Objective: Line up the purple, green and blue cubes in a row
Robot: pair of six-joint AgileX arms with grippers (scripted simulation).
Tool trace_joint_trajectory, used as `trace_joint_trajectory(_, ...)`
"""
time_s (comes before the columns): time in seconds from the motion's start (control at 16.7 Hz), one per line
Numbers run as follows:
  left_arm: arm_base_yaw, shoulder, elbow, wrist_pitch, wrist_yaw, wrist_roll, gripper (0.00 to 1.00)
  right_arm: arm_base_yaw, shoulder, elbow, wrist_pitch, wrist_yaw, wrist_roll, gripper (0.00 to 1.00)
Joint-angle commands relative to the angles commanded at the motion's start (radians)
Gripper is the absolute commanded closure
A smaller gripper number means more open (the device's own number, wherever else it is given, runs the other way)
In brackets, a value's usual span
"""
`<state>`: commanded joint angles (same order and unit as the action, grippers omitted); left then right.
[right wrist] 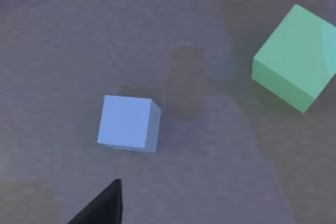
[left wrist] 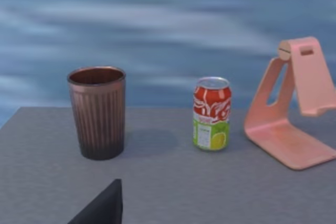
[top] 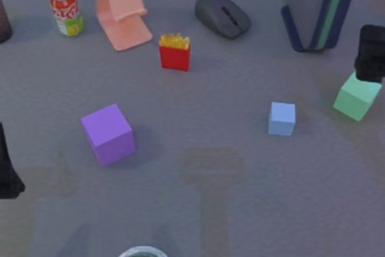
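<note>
At the table's right edge, the right gripper (top: 371, 58), finger spread indeterminable, hovers above the mint green cube (top: 357, 96); grasping the blue cube appears next, requiring descent.

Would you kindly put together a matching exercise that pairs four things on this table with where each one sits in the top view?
Things:
1. purple cube
2. blue cube
3. green cube
4. soda can

Places:
A. far left corner, beside the pink stand
B. right edge, just under the right gripper
C. left of centre, near side
D. right of centre, between the other two cubes

Pairs: 1-C, 2-D, 3-B, 4-A
</note>
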<state>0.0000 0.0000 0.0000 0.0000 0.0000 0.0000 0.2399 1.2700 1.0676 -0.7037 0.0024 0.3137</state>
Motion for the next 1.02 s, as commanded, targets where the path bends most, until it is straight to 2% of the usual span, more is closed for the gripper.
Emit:
trace_joint_trajectory(0.24, 0.000, 0.000, 0.000, 0.000, 0.000, 0.000, 0.00, 0.075, 0.401, 0.327, -0.227, 0.002, 0.100, 0.00)
trace_joint_trajectory(0.54, 0.000, 0.000, 0.000, 0.000, 0.000, 0.000, 0.00, 0.148, 0.782, 0.663, -0.438, 0.002, 0.198, 0.00)
trace_joint_trajectory(0.78, 0.000, 0.000, 0.000, 0.000, 0.000, 0.000, 0.00, 0.180, 0.947, 0.818, -0.525, 0.001, 0.243, 0.00)
trace_joint_trajectory(1.02, 0.000, 0.000, 0.000, 0.000, 0.000, 0.000, 0.00, 0.185, 0.971, 0.845, -0.538, 0.001, 0.250, 0.00)
